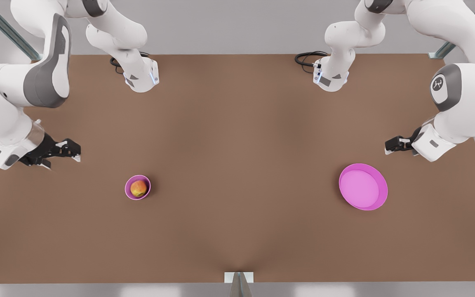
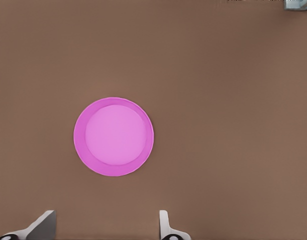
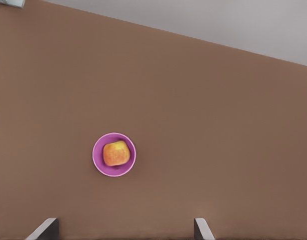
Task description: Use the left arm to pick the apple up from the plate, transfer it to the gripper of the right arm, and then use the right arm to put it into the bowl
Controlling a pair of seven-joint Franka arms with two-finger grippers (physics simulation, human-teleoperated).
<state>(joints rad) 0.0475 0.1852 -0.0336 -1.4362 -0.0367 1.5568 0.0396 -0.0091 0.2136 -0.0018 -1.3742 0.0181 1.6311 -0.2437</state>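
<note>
About as near the front camera as the left arm loomed the right arm [image 1: 43, 78], over the counter's [image 1: 237, 136] edge on the front view's left. Its right tool [image 1: 72, 152] hung open and empty. The bowl [image 1: 127, 187] stood a little closer to the counter's near edge than this tool, and the apple [image 1: 138, 188] lay inside it. By the opposite edge the left tool [image 1: 390, 145] hung beside the bare plate [image 1: 383, 194].

From the left wrist, the left tool's fingers [image 2: 43, 222] stood wide apart, holding nothing, with the plate beyond them.

From the right wrist, the right tool's fingers [image 3: 46, 227] also stood wide apart, and the apple sat in the bowl ahead. Neither arm was clearly the nearer one. I judged the task as finished.
</note>
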